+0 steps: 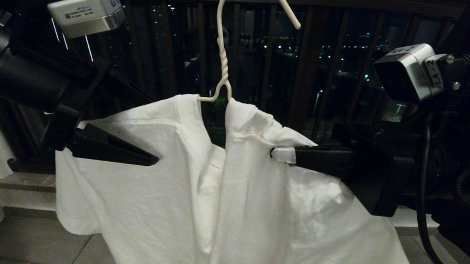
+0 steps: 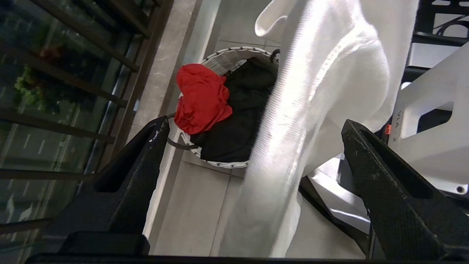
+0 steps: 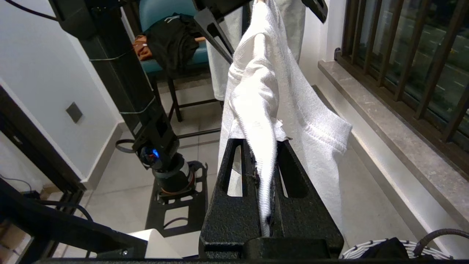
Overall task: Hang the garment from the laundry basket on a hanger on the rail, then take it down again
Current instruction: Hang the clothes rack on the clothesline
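The garment point(image 1: 169, 176), a white T-shirt, is draped over the white wire hanger point(image 1: 222, 48). The hanger's hook runs out of the top of the head view, and the rail is out of view. My right gripper point(image 1: 275, 153) is shut on a fold of the shirt's shoulder point(image 3: 256, 110) beside the collar. My left gripper point(image 1: 150, 158) is at the other shoulder, with its jaws wide open. In the left wrist view the shirt's fabric point(image 2: 289, 121) hangs loose between its fingers point(image 2: 154, 146). The laundry basket point(image 2: 220, 164) stands on the floor below.
A red garment point(image 2: 199, 97) and a black one point(image 2: 238, 121) lie in the basket. The dark balustrade point(image 1: 301, 71) and a stone sill point(image 3: 366, 102) are just behind the shirt. A black stand point(image 3: 121, 66) and a blue chair with clothes point(image 3: 172, 40) are to my left.
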Controlling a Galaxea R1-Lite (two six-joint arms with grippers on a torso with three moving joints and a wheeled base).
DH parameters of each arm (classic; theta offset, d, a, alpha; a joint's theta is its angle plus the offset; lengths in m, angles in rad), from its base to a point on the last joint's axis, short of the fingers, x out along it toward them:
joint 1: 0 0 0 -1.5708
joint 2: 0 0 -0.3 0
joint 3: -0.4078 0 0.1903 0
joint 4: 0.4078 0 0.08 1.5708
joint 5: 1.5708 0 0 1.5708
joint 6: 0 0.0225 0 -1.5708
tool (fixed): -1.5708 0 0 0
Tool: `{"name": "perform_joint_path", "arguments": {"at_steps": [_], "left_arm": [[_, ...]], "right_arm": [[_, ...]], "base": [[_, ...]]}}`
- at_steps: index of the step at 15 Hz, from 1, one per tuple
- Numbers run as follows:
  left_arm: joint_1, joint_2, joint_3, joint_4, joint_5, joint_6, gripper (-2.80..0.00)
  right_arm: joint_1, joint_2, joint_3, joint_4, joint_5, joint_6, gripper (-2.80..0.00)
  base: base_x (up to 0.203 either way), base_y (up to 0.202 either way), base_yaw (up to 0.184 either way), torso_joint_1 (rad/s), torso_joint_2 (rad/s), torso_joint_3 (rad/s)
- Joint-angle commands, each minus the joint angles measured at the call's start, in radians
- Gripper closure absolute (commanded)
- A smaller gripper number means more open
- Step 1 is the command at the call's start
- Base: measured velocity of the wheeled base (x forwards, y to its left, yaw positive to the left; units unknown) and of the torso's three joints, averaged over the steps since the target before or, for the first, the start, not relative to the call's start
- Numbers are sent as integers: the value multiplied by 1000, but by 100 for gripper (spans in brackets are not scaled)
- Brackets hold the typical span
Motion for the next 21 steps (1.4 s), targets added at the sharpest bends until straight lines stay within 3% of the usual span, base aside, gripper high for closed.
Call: {"name": "perform_joint_path", "arguments": {"at_steps": [1, 3, 4, 5, 7, 21], "left_arm": [[-7, 14, 0, 5, -2, 4, -280], [-8, 18, 3, 6, -2, 4, -280], [-8, 16, 8, 6, -2, 6, -66], [-8, 16, 12, 7, -2, 18, 0], [-8, 15, 31, 7, -2, 47, 0], [-8, 16, 39, 4, -4, 49, 0]], "right_arm": [[0, 0, 0, -4, 5, 1, 0], [0, 0, -1, -4, 5, 1, 0], [0, 0, -1, -4, 5, 1, 0], [0, 0, -1, -4, 5, 1, 0], [0, 0, -1, -6, 5, 1, 0], [0, 6, -5, -6, 0, 0, 0]], "base": [[0, 0, 0, 0, 0, 0], [0, 0, 0, 0, 0, 0], [0, 0, 0, 0, 0, 0], [0, 0, 0, 0, 0, 0], [0, 0, 0, 0, 0, 0], [0, 0, 0, 0, 0, 0]]}}
